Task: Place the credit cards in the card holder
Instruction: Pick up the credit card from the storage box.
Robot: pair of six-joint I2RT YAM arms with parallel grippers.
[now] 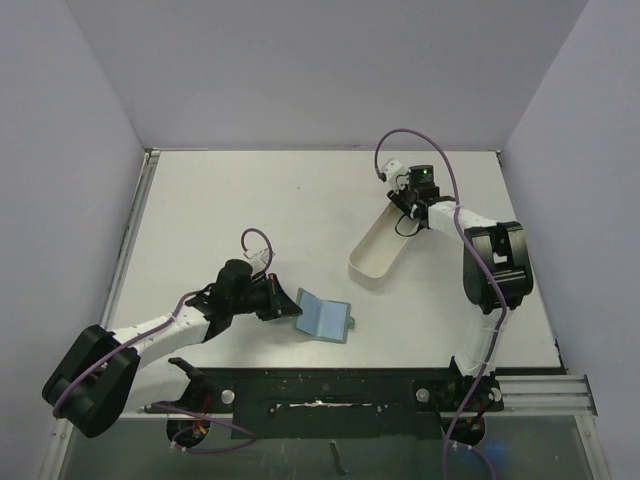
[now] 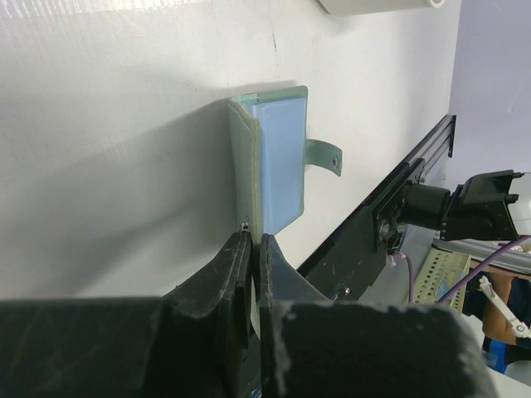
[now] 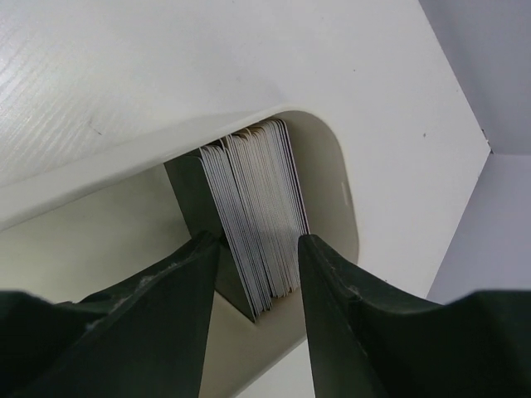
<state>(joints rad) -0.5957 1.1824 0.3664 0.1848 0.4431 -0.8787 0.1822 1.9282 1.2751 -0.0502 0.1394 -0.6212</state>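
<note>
White bench (image 1: 250,200): left end effector (image 2: 251,239) is closed on the floppy card holder (image 2: 278,157) edge. Right end effector (image 3: 259,242) straddles the stiff, probably slippery credit cards (image 3: 257,199); grip unclear.

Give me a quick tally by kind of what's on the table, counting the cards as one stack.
Card holder: 1
White tray: 1
Stack of cards: 1 (standing in the tray, packed too tightly to count singly)
Total: 3

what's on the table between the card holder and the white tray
Nothing. In the top view, the stretch of table between the card holder and the white tray is bare.
</note>
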